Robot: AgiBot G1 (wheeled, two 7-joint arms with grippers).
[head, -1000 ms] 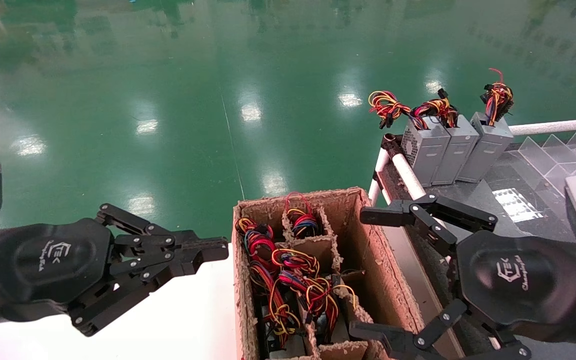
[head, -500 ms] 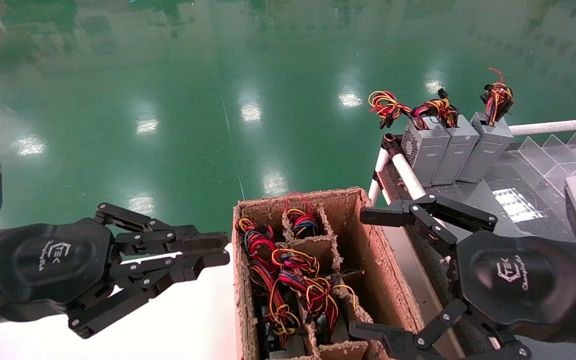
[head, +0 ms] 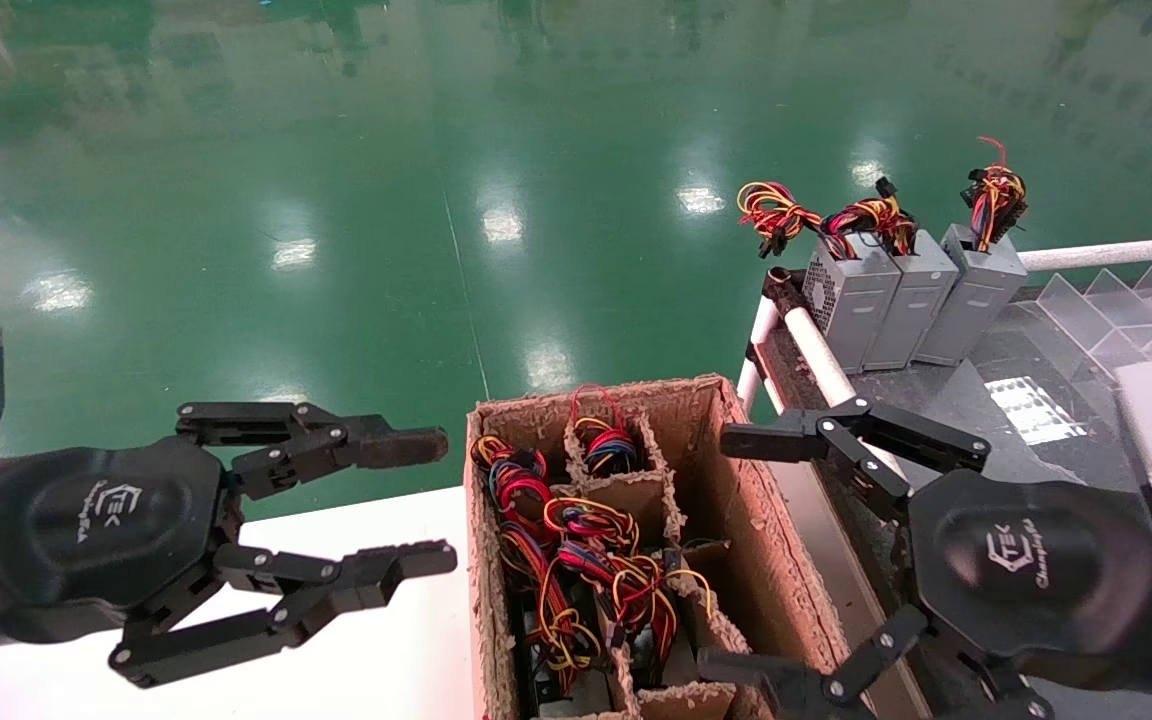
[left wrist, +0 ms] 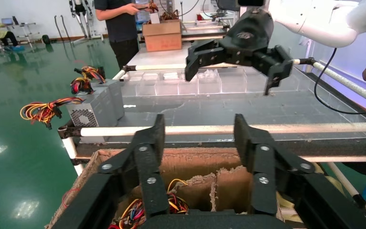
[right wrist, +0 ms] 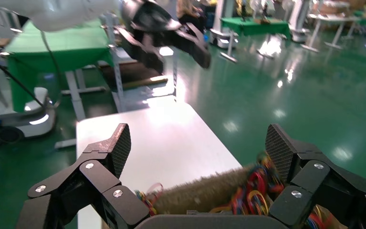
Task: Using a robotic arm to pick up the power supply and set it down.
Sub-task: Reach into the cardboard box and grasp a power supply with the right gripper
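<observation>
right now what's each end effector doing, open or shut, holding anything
Left end effector: open, holding nothing, beside the cardboard box.
Right end effector: open wide, empty, at the box's other side.

The left claw (left wrist: 198,143) hangs partly open beside the cardboard box (left wrist: 190,174), right claw (left wrist: 236,59) opposite.

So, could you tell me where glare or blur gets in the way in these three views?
Head view: ceiling lights glare in bright patches off the green floor; the right gripper's wrist block looks softly blurred. Left wrist view: fairly sharp, and the power supplies read clearly. Right wrist view: the left gripper farther off is smeared, and the white table is washed out by reflected light.
</observation>
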